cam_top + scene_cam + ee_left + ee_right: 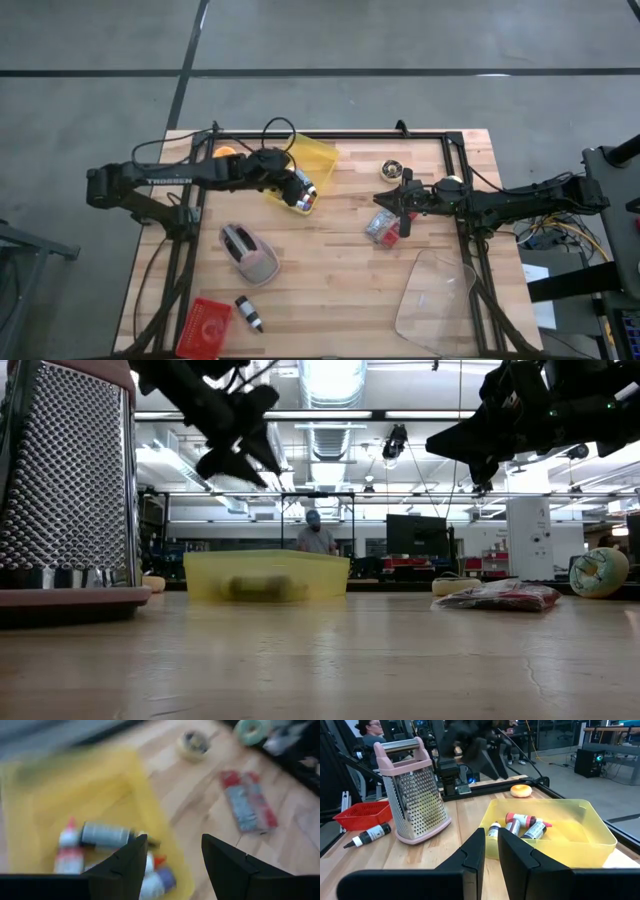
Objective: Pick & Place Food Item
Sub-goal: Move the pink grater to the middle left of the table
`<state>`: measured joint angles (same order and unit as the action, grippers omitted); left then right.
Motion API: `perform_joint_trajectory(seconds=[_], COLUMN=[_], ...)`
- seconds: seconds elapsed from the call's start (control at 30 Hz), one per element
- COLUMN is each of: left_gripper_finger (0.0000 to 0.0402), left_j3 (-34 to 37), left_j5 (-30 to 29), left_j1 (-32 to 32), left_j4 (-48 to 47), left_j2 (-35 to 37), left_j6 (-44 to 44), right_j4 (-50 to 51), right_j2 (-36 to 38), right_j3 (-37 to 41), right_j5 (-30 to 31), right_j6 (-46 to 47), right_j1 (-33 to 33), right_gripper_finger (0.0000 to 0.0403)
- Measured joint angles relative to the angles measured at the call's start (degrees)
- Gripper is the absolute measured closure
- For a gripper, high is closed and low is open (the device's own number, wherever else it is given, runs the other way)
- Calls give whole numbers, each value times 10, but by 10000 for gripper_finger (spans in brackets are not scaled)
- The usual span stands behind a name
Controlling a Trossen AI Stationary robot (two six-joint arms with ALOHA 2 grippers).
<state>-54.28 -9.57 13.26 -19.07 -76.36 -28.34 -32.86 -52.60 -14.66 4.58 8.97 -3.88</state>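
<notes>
A yellow bin [312,160] stands at the table's far middle with several small bottles [102,835] lying in its near corner. My left gripper [172,852] hangs open above that corner, nothing between its fingers; it also shows in the high view [300,185]. A red packet [380,228] lies flat on the wood to the bin's right. My right gripper [402,208] hovers level just beyond the packet, touching nothing. In the right wrist view, my right gripper [491,852] is shut down to a slit. An orange round item [521,790] lies left of the bin.
A pink-framed grater [248,252] lies at the near left. By the near edge are a red basket [205,325] and a black bottle [248,312]. A toy donut [390,170] sits at the far right, a clear plastic piece [440,295] at the near right. People show in the room behind.
</notes>
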Motion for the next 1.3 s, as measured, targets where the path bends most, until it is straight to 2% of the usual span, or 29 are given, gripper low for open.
perform_joint_trajectory(seconds=[0.13,0.33,0.5,0.57,0.7,0.8,0.9,1.0,1.3], left_gripper_finger=[209,209,209,209,209,209,209,209,209], left_j3=[-16,-54,-68,-63,-57,-59,-64,-65,-65], left_j5=[23,42,36,-7,-157,-220,-255,-279,-294], left_j1=[-5,-48,-125,-167,-248,-302,-348,-391,-489], left_j4=[56,59,64,63,23,-35,-81,-98,-96], left_j2=[0,1,-2,-4,-6,-6,-6,-6,-14], left_j6=[124,156,219,231,166,86,25,2,-45], right_j4=[0,0,0,0,0,0,0,0,0], right_j2=[0,0,0,0,0,0,0,0,0], right_j3=[0,0,0,0,0,0,0,0,0], right_j5=[0,0,0,0,0,0,0,0,0], right_j6=[0,0,0,0,0,0,0,0,0], right_j1=[0,0,0,0,0,0,0,0,0], right_gripper_finger=[355,355,355,355,355,355,355,355,355])
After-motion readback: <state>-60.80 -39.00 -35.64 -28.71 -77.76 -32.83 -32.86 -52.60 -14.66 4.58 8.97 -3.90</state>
